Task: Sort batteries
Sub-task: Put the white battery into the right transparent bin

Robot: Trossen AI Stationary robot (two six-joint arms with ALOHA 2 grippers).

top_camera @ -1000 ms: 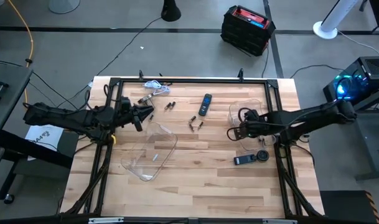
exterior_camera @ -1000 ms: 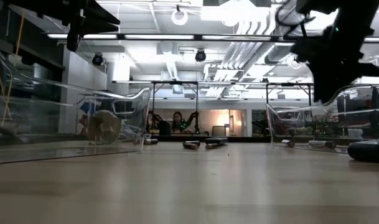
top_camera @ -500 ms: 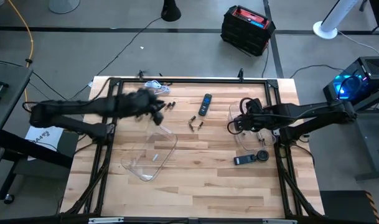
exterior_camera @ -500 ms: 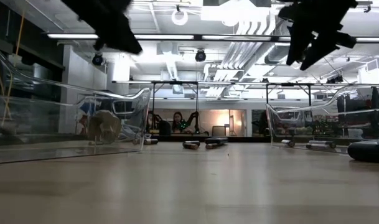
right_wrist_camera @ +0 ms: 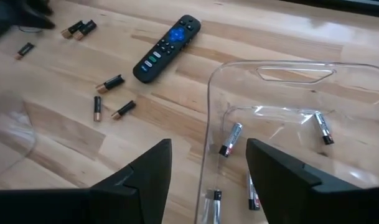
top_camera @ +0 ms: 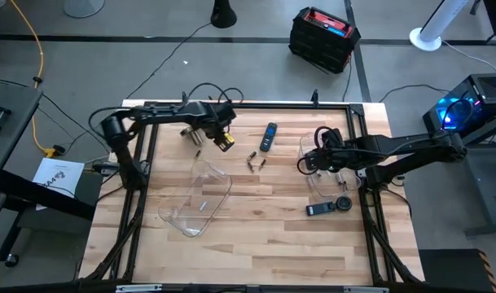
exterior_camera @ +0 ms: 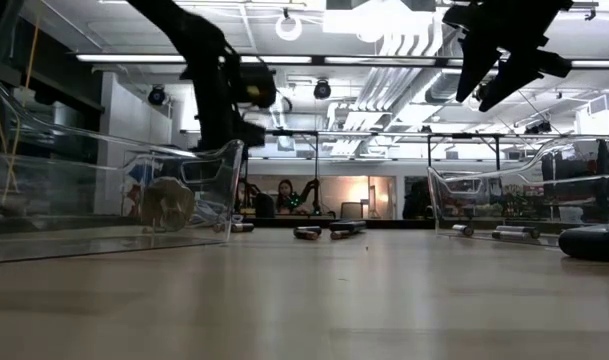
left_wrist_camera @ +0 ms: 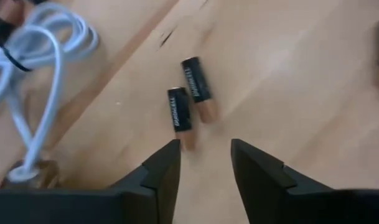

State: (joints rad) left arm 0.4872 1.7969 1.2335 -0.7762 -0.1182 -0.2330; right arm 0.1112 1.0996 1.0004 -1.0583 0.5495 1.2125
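Note:
Two black batteries with coppery ends (left_wrist_camera: 180, 115) (left_wrist_camera: 198, 94) lie side by side on the wood just ahead of my left gripper (left_wrist_camera: 205, 155), which is open above them, near the table's far edge (top_camera: 225, 143). More batteries (right_wrist_camera: 109, 83) (right_wrist_camera: 122, 109) lie loose near the black remote (right_wrist_camera: 167, 46). My right gripper (right_wrist_camera: 208, 162) is open and hovers over the left rim of the right clear bin (right_wrist_camera: 209, 93), which holds several batteries (right_wrist_camera: 229, 138). No battery lies in the left clear bin (top_camera: 219, 175).
A white cable (left_wrist_camera: 33, 56) coils on the table beside the left gripper. A black device (top_camera: 319, 209) and a round object (top_camera: 344, 203) lie near the right bin. A dark frame rail (top_camera: 248, 106) runs along the far edge. Bare wood stretches across the near half (top_camera: 264, 244).
My left arm has swung from the table's left edge toward the far middle and now hangs over the pair of batteries by the cable. My right gripper rose and shifted slightly toward the far edge, then held still.

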